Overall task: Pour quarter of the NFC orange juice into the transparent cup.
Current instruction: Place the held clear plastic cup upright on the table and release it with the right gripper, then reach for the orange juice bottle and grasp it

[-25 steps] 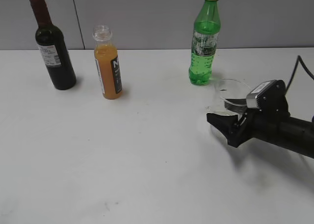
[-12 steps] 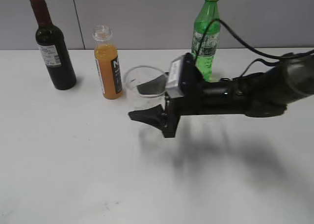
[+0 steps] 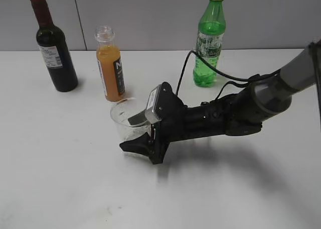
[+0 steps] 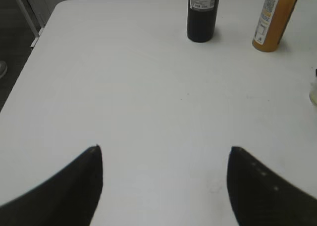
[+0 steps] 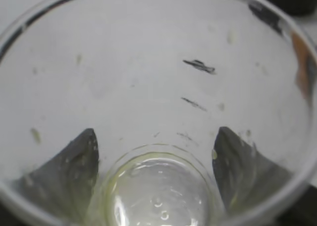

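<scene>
The NFC orange juice (image 3: 111, 71) stands uncapped at the back left of the table; it also shows in the left wrist view (image 4: 274, 18). The transparent cup (image 3: 124, 119) is upright in front and slightly right of it, at or just above the table. My right gripper (image 3: 131, 133) is shut on the cup, one finger on each side. In the right wrist view the cup (image 5: 148, 62) fills the frame and the right gripper (image 5: 156, 156) shows through its walls. My left gripper (image 4: 164, 156) is open and empty over bare table.
A dark wine bottle (image 3: 55, 53) stands at the back left, also in the left wrist view (image 4: 202, 13). A tall green bottle (image 3: 209, 43) stands at the back, right of the middle. The right arm and its cable stretch across the table from the right.
My right gripper has carried the cup from the right side of the table leftward and lowered it in front of the juice bottle. The bottles have not moved.
</scene>
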Controlling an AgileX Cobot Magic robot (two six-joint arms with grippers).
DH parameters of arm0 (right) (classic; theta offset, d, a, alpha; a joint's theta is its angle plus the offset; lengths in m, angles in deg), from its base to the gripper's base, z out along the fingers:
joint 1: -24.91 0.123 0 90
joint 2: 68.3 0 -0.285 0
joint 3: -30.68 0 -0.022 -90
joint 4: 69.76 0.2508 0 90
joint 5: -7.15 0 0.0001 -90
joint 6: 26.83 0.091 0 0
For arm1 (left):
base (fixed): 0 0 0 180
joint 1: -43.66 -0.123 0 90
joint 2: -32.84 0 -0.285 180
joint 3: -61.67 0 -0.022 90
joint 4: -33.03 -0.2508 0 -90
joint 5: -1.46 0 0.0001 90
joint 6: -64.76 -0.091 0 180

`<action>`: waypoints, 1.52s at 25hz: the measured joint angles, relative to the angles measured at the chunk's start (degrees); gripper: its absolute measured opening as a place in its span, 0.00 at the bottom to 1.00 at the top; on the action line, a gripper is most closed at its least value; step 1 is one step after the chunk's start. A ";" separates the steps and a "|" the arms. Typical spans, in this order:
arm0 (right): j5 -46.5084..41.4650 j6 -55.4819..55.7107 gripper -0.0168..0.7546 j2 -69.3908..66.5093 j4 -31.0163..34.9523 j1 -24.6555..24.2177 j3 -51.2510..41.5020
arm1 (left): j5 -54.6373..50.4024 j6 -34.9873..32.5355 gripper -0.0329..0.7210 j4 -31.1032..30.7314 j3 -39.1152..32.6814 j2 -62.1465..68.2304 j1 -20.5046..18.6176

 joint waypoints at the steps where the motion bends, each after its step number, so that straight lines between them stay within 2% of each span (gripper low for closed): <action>1: 0.60 0.00 0.72 -0.60 -0.06 0.00 0.00 | 0.00 0.00 0.83 0.00 0.00 0.00 0.00; 6: 1.87 0.03 0.73 -1.05 0.08 0.00 0.42 | 0.00 0.00 0.83 0.00 0.00 0.00 0.00; 10: 1.87 1.08 0.79 -1.05 -0.75 -0.12 0.42 | 0.00 0.00 0.83 0.00 0.00 0.00 0.00; 13: 1.87 4.09 0.81 -0.98 -2.60 -0.86 0.49 | 0.00 0.00 0.83 0.00 0.00 0.00 0.00; 17: 0.21 8.60 0.81 0.74 -9.02 -3.16 0.49 | 0.00 0.00 0.83 0.00 0.00 0.00 0.00; 25: -2.90 21.12 0.80 6.61 -27.89 -9.73 0.59 | 0.00 0.00 0.83 0.00 0.00 0.00 0.00; 30: -3.78 31.59 0.79 12.78 -35.00 -13.82 0.54 | 0.00 0.00 0.83 0.00 0.00 0.00 0.00; 33: -8.74 36.88 0.79 17.96 -37.28 -15.40 0.77 | 0.00 0.00 0.83 0.00 0.00 0.00 0.00; 38: -25.37 52.96 0.79 26.27 -37.75 -15.72 4.13 | 0.00 0.00 0.83 0.00 0.00 0.00 0.00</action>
